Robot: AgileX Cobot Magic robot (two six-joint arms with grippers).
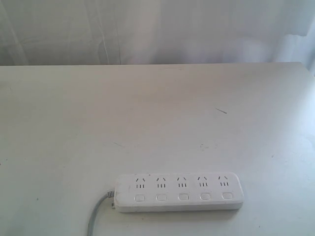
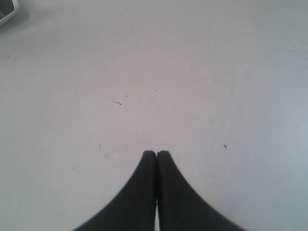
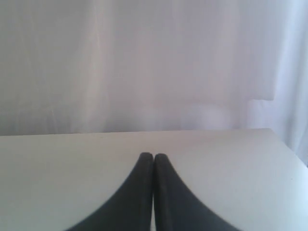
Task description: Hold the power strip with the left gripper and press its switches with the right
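Observation:
The white power strip (image 1: 179, 192) lies flat near the table's front edge in the exterior view, its five socket groups above a row of five white switches (image 1: 183, 196). Its grey cord (image 1: 96, 216) trails off its left end toward the front. Neither arm shows in the exterior view. A rounded white corner at the edge of the left wrist view may be the power strip (image 2: 6, 10). The left gripper (image 2: 156, 153) is shut over bare table, well away from that corner. The right gripper (image 3: 153, 155) is shut too, above the table and facing the curtain; no strip shows there.
The white table (image 1: 147, 123) carries a few small dark specks. A pale curtain (image 1: 157, 29) hangs behind its far edge. The table's right edge (image 3: 288, 154) shows in the right wrist view.

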